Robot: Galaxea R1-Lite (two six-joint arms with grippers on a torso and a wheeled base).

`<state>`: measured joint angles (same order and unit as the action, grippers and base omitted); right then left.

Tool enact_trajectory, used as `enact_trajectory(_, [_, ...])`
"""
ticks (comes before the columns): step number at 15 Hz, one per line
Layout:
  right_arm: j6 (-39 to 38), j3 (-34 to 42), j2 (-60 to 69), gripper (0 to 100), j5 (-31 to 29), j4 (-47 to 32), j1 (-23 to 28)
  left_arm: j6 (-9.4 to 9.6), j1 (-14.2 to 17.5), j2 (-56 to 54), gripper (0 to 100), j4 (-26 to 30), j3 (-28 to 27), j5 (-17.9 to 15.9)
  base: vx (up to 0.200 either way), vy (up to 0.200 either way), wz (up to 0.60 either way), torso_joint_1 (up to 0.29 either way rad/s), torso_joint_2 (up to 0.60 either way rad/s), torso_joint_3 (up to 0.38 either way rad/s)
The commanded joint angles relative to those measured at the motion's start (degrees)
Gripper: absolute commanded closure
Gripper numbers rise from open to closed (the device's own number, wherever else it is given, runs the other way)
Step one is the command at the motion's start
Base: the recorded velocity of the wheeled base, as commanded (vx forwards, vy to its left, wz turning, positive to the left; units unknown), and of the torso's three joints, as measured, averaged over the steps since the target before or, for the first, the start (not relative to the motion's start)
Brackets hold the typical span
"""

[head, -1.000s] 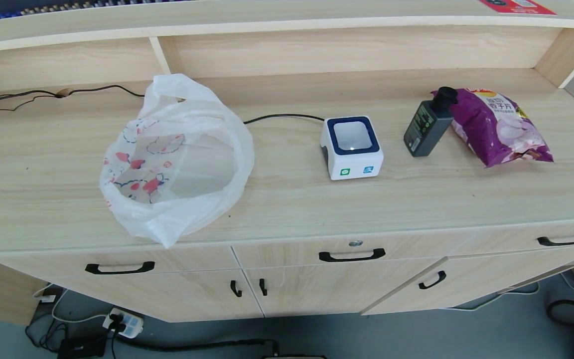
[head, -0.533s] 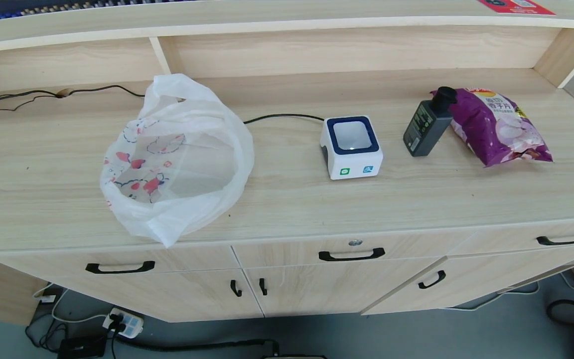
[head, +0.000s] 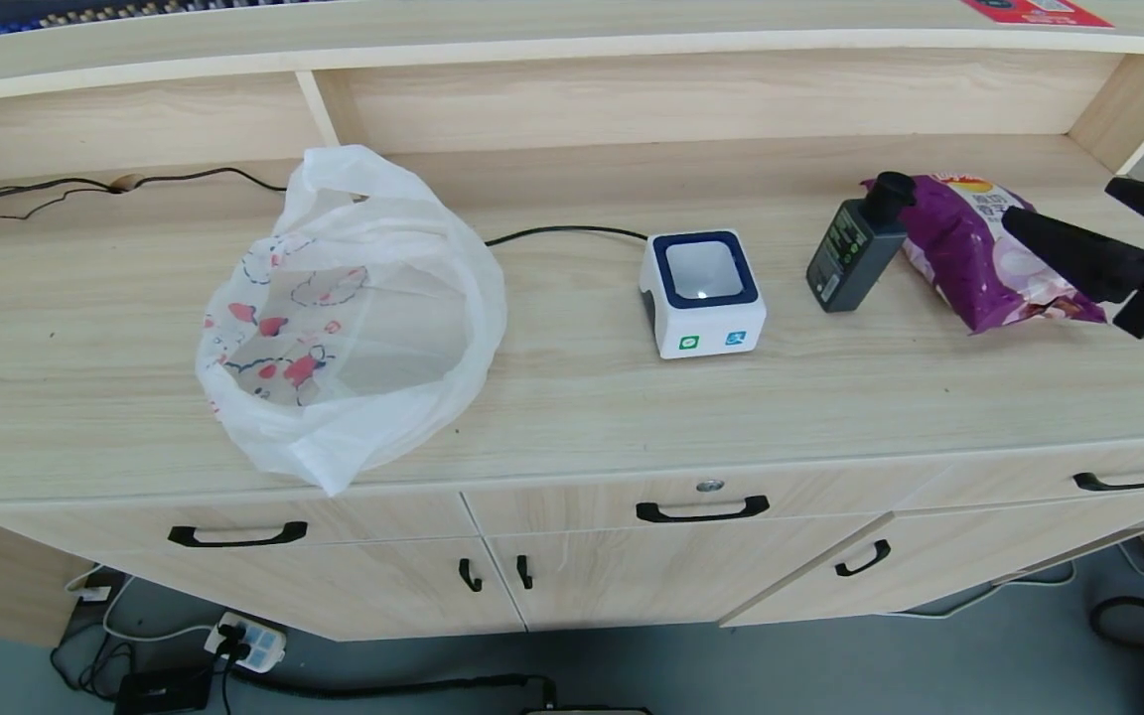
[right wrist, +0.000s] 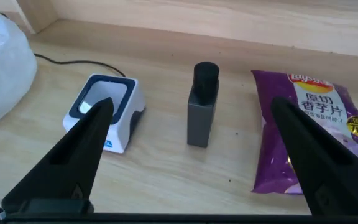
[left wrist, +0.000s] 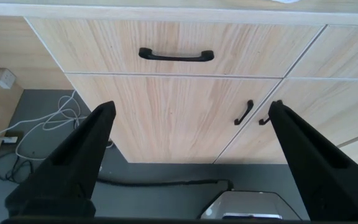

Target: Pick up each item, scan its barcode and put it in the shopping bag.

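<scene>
A white plastic shopping bag (head: 349, 318) with red and blue prints lies open on the left of the wooden counter (head: 572, 397). A white and blue barcode scanner (head: 701, 293) stands mid-counter. Right of it a dark grey bottle (head: 855, 248) with a black cap lies against a purple chip bag (head: 979, 253). My right gripper (head: 1061, 202) hangs open above the chip bag's right end, holding nothing. In the right wrist view the right gripper (right wrist: 192, 102) frames the bottle (right wrist: 201, 109), with the scanner (right wrist: 104, 112) and chip bag (right wrist: 309, 137) to either side. My left gripper (left wrist: 191, 107) is open below counter level, facing the cabinet.
A black cable (head: 562, 233) runs from the scanner towards the bag. A raised shelf (head: 632, 89) backs the counter, with a side wall (head: 1128, 109) at the far right. Drawers and doors with black handles (left wrist: 176, 56) front the cabinet. Cables and a power strip (head: 249, 641) lie on the floor.
My right gripper has come into the head view from the right edge, open, over the chip bag. The items on the counter have not moved.
</scene>
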<state>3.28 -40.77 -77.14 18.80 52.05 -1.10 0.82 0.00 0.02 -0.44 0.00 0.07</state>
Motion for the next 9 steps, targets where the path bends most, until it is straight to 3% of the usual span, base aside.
enact_trajectory(1, [-1.3,-2.0,-13.7,0,0.2,11.7,0.0,0.41,0.0,0.0,0,-0.2,0.0,0.0,0.000,0.000,0.00,0.000,0.00,0.000])
enact_trajectory(3, [-1.8,-3.6,-23.6,0,0.3,28.5,0.0,0.85,0.0,0.0,0,-0.2,0.0,0.0,0.000,0.000,0.00,0.000,0.00,0.000])
enact_trajectory(4, [-1.9,-3.1,-26.1,0,0.3,32.3,0.4,1.38,0.0,0.0,0,-0.2,0.0,0.0,0.000,0.000,0.00,0.000,0.00,0.000])
enact_trajectory(9, [-4.0,-3.9,-29.2,0,0.1,36.4,-0.9,2.00,0.0,0.0,0,-0.4,0.0,0.0,0.000,0.000,0.00,0.000,0.00,0.000])
